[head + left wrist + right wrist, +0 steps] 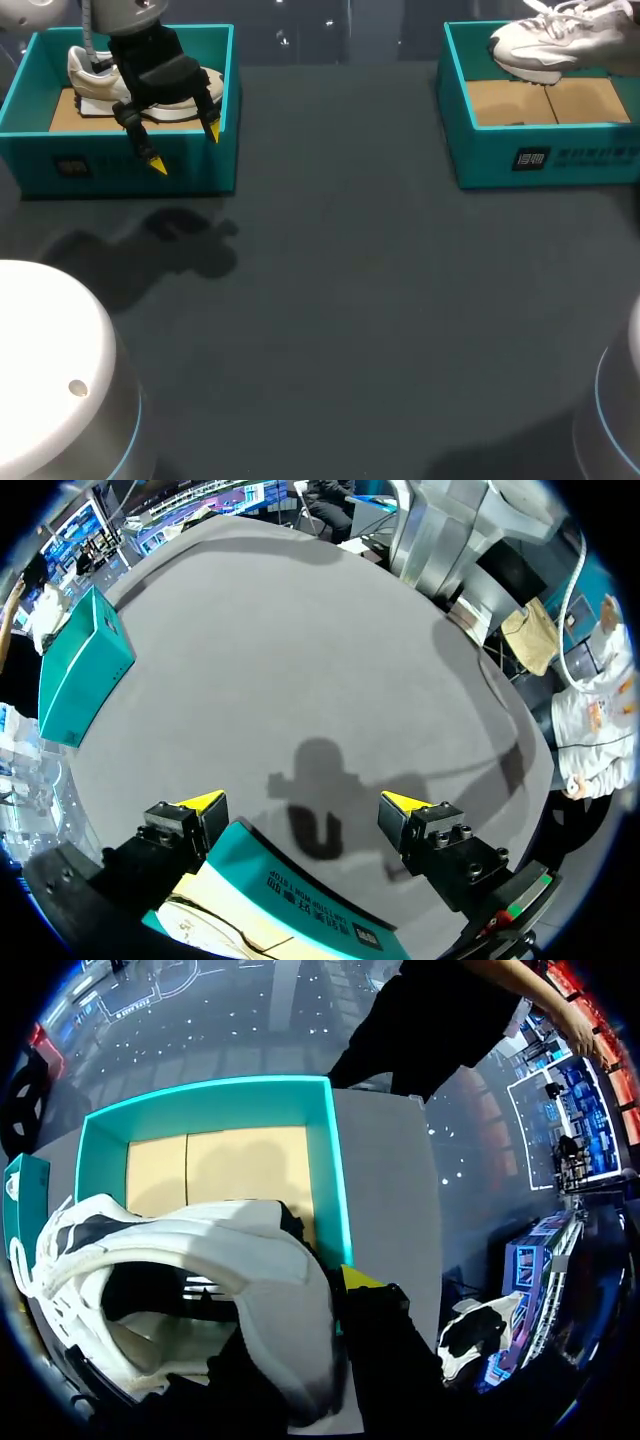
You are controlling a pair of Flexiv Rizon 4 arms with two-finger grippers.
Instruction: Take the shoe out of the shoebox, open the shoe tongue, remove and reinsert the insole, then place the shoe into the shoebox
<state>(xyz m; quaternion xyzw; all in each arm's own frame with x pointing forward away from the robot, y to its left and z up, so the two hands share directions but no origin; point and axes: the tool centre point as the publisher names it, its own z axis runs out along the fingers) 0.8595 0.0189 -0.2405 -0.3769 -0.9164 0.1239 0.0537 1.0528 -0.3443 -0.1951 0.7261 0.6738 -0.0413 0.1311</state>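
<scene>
We're in a robot lab: two arm bases [50, 370] flank a dark table [350, 300] bearing teal shoeboxes [490, 160].

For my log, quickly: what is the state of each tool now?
Left tool: open, holding nothing.
Right tool: closed on the white shoe.
</scene>
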